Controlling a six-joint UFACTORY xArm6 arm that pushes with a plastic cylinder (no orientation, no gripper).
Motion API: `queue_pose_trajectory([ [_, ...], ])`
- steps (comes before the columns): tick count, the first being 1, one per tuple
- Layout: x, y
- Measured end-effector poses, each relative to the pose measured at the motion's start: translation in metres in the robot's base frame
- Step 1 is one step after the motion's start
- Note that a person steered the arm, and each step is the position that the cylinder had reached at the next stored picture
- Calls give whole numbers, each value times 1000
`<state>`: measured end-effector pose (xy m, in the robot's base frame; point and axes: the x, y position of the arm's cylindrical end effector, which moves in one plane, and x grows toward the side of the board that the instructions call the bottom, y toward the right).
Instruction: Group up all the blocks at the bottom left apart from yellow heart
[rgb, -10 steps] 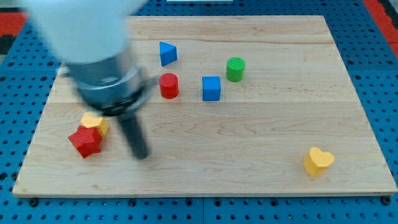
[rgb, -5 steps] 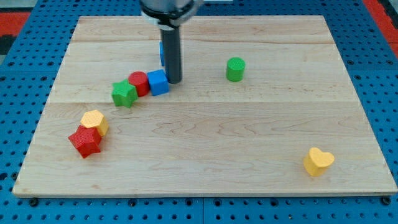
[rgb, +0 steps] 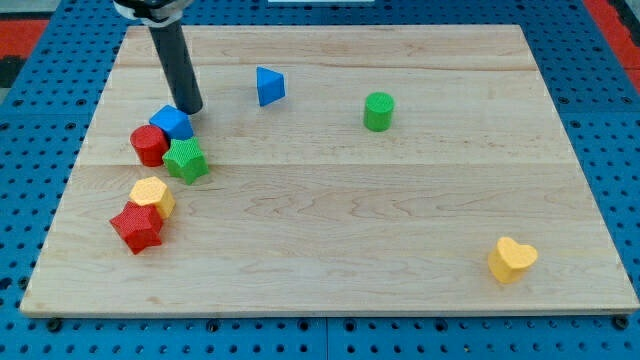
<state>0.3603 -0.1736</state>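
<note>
My tip (rgb: 191, 109) rests at the upper right edge of the blue cube (rgb: 171, 123), touching or almost touching it. The blue cube, the red cylinder (rgb: 149, 146) and the green star (rgb: 186, 160) sit packed together at the view's left. Just below them the yellow hexagon block (rgb: 151, 194) touches the red star (rgb: 136, 226). A blue triangle block (rgb: 268, 86) lies alone near the view's top. A green cylinder (rgb: 378, 111) stands to its right. The yellow heart (rgb: 512, 259) lies at the bottom right.
The wooden board (rgb: 400, 240) lies on a blue perforated table (rgb: 20, 150). The rod's shaft rises from the tip to the view's top left.
My tip moved left, pushing the blue cube, red cylinder and green star down-left toward the yellow hexagon and red star. The blue triangle is uncovered again.
</note>
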Motion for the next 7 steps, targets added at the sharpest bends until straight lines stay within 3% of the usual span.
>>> queue_pose_trajectory([
  [1, 31, -6],
  [4, 65, -30],
  [6, -1, 49],
  [7, 3, 168],
])
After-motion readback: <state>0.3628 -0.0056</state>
